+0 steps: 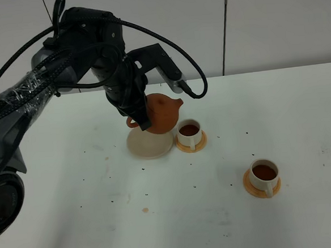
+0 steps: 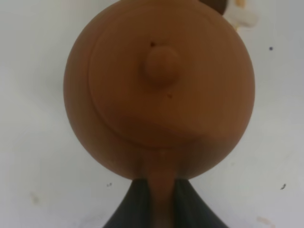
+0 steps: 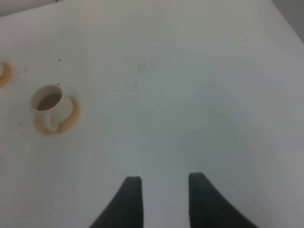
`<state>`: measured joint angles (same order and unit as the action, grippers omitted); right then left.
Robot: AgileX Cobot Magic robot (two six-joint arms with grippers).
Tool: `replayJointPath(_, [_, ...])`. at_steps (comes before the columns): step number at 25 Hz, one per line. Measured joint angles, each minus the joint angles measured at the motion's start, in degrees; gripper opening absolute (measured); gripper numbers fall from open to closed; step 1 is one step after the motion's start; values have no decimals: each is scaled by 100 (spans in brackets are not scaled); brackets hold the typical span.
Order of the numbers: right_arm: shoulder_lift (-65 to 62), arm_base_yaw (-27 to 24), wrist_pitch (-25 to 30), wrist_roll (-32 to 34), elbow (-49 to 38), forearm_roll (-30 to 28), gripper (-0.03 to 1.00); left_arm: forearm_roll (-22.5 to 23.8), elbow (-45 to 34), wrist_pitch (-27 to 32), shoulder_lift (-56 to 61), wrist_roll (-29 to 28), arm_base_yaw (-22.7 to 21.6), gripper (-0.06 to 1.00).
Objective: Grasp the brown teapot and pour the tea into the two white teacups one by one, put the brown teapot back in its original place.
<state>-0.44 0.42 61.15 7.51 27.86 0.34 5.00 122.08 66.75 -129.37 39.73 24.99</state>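
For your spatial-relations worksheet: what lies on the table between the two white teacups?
Only bare white table with dark specks separates the teacups, seen in the exterior high view.

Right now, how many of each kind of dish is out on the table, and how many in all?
Teapot: 1
Teacups: 2
Orange coasters: 2
Beige saucer: 1
Total: 6
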Motion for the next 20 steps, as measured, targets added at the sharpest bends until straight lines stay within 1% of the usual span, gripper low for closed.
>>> replayJointPath(7, [0, 0, 0, 0, 0, 0, 24, -31, 0, -191, -190, -53, -101, 18])
replayJointPath(11, [0, 0, 0, 0, 0, 0, 24, -51, 0, -191, -337, -82, -101, 18])
replayJointPath(15, [0, 0, 0, 0, 0, 0, 24, -169, 0, -191, -447, -109, -101, 18])
replayJointPath(20, [0, 0, 0, 0, 0, 0, 24, -180, 0, -186, -473, -127, -123, 18])
